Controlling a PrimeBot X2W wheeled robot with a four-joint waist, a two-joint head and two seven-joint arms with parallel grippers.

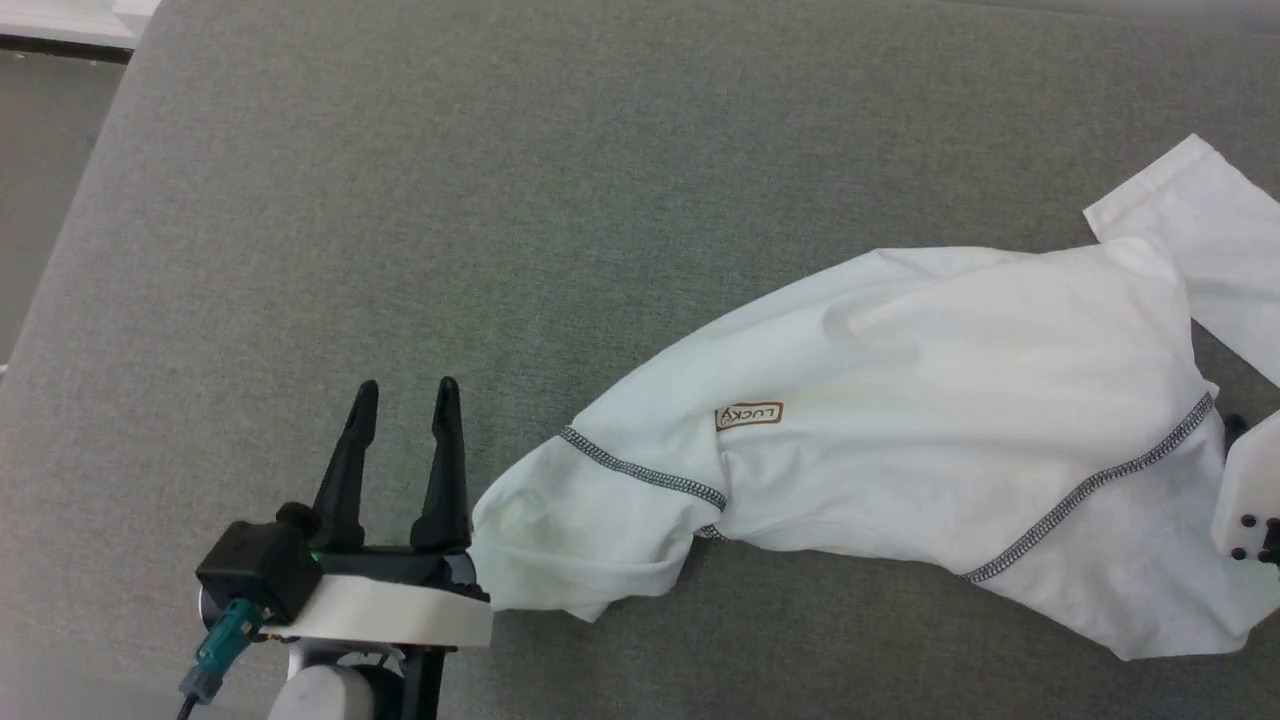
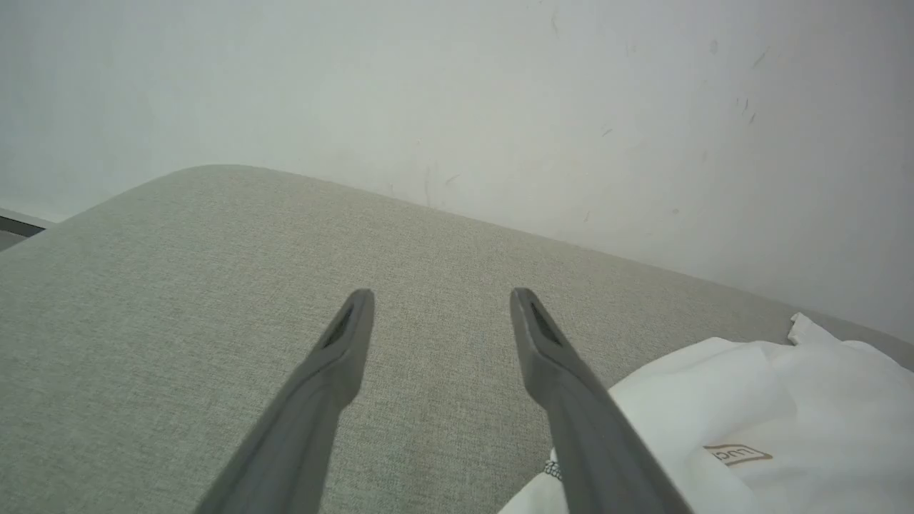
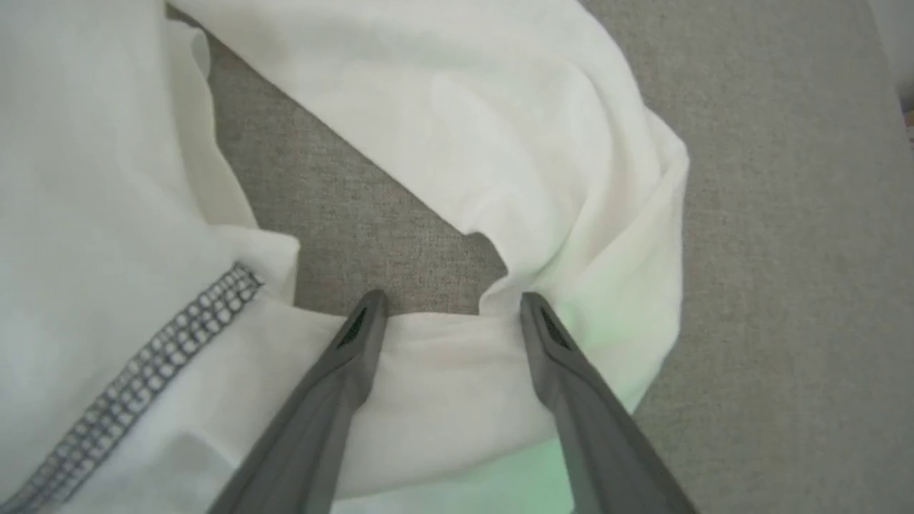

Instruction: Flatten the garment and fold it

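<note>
While left gripper points forward beside garment, jaws wide, right gripper tilts down over it, jaws wide.

One garment, white. One tan-bordered patch on it. Two long grey zigzag seams in the head view. Two hands: left hand, right hand, two dark fingers each. One grey fabric surface.
</note>
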